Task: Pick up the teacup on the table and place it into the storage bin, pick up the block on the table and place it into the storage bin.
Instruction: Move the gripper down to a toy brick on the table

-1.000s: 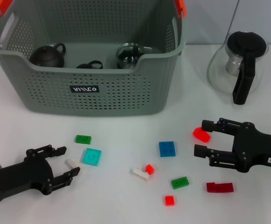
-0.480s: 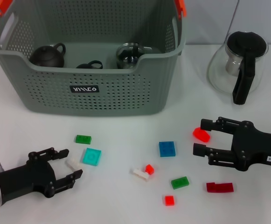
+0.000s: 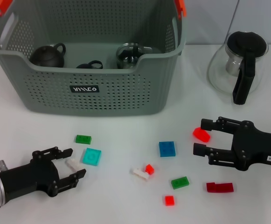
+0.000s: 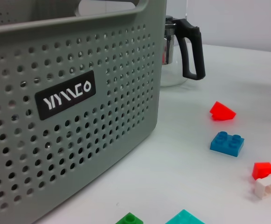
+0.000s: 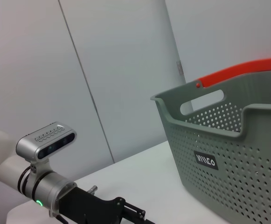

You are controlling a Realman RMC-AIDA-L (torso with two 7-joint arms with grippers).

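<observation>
Straddling white block [image 3: 72, 164], left hand [image 3: 71, 165]

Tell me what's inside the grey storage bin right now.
Inside the storage bin: a dark teapot, a dark teacup and a glass pot. The front wall hides the bin's floor and their lower parts.

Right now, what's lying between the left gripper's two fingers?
In the head view, a small white block lies between the open fingers of the left gripper, with the teal block just beyond it.

Grey perforated storage bin [image 3: 108, 95] upright, teacup [image 3: 89, 65] inside; white block [image 3: 72, 164] on table
</observation>
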